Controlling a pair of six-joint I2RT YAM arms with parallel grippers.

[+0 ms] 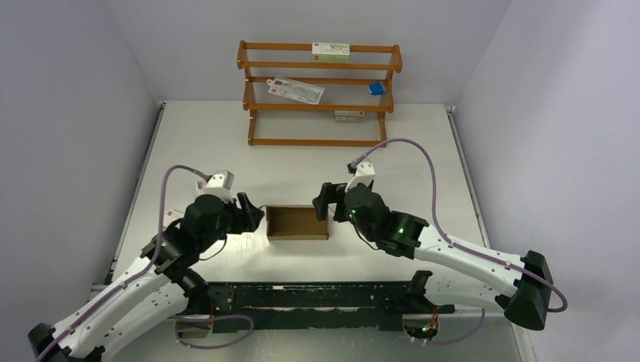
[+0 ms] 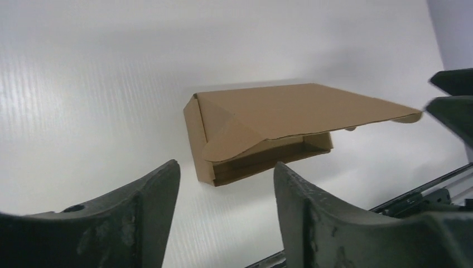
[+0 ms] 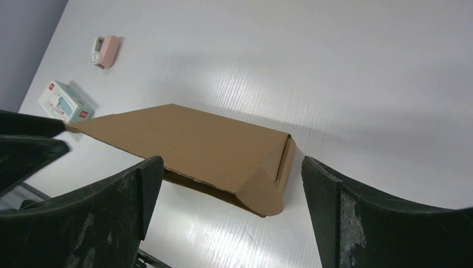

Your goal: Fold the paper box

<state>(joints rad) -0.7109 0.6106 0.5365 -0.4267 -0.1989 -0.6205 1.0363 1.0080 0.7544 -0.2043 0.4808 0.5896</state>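
The paper box (image 1: 297, 223) is a small shallow brown cardboard box lying on the white table between my two arms. In the left wrist view the paper box (image 2: 268, 128) has its lid slanting up over the tray, with a gap along the front and a rounded flap hanging at the corner. The right wrist view shows the paper box (image 3: 195, 139) the same way from its other end. My left gripper (image 1: 253, 215) (image 2: 226, 163) stands open just left of the box, holding nothing. My right gripper (image 1: 324, 202) (image 3: 232, 159) stands wide open at the box's right end, holding nothing.
A wooden rack (image 1: 320, 94) at the back of the table holds white cartons and a small blue item. A white and teal carton (image 3: 64, 102) and a pink object (image 3: 106, 51) show in the right wrist view. A black rail (image 1: 317, 296) runs along the near edge.
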